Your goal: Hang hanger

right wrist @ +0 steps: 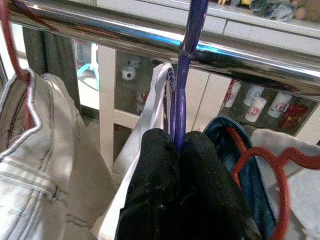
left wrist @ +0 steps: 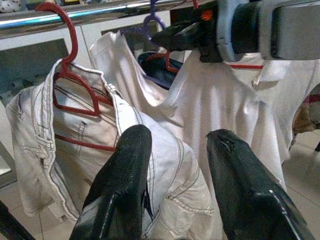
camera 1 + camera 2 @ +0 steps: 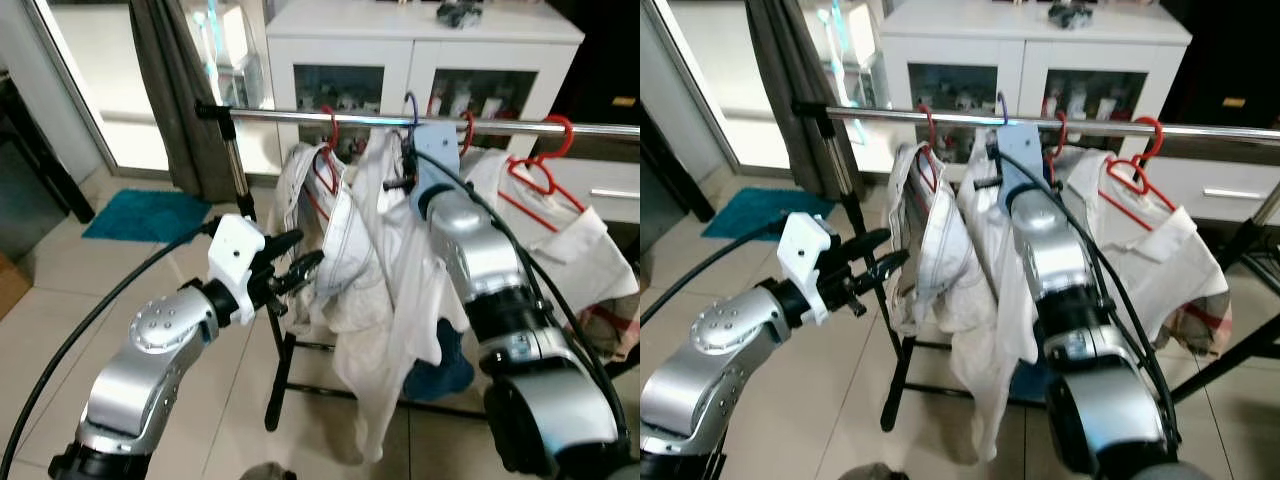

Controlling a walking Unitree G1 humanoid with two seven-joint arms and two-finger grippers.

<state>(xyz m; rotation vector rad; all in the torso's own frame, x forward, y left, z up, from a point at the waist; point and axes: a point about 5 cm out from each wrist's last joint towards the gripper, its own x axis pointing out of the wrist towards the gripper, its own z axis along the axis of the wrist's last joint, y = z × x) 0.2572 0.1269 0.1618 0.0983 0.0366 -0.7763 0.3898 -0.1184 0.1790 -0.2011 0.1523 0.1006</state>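
Room: tiled floor (image 3: 60, 310), white glass-door cabinet (image 3: 420, 60) behind a chrome clothes rail (image 3: 300, 117), teal mat (image 3: 150, 215) by the curtain (image 3: 175, 90).
Right gripper (image 1: 179, 145): raised to the rail, jaws pinched on the neck of the purple hanger (image 1: 181, 100).
Purple hanger: hook over the rail, carrying a white shirt (image 3: 400, 290), between red hangers (image 3: 328, 160).
Left gripper (image 3: 300, 268): jaws spread wide, holding nothing, just beside the white stitched jacket (image 2: 100, 145) on the leftmost red hanger.
Far right: another red hanger (image 3: 545, 170) with a pale garment (image 3: 580, 250).
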